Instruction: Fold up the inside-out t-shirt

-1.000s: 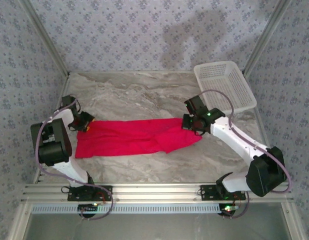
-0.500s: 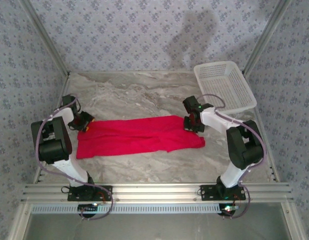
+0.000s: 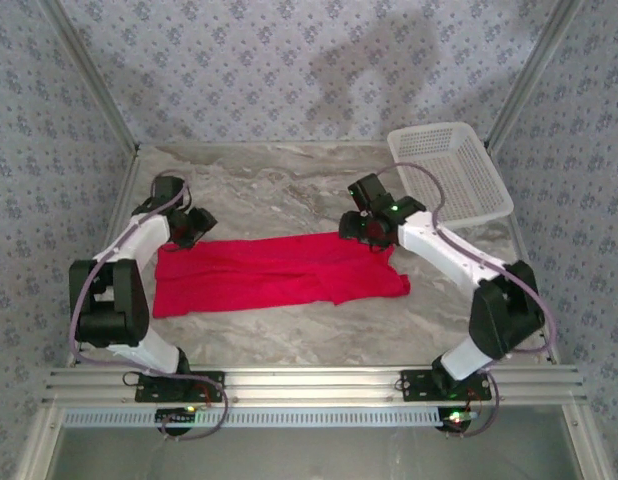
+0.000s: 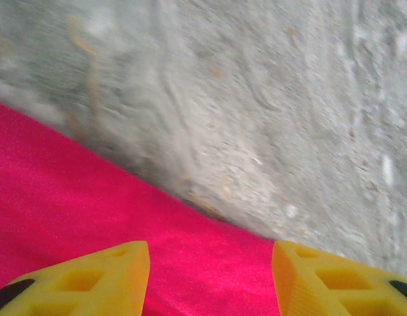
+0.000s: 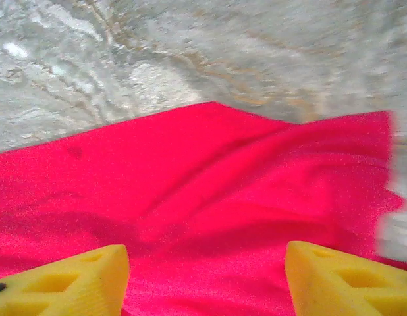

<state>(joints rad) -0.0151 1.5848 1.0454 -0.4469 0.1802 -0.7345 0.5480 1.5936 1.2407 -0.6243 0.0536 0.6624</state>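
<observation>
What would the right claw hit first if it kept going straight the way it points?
Most likely the red t-shirt: it spreads just ahead of the open right gripper, though depth is hard to judge.

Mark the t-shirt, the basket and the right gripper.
t-shirt [image 3: 274,272]: top external view, middle of the cloth.
basket [image 3: 451,170]: top external view, bare mesh floor.
right gripper [image 5: 205,255]: right wrist view, midway between fingertips.

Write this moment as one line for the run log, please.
plain bright red cloth t-shirt: flat band on grey marbled table, not held | left claw: open, above its edge | right claw: open, above it
</observation>
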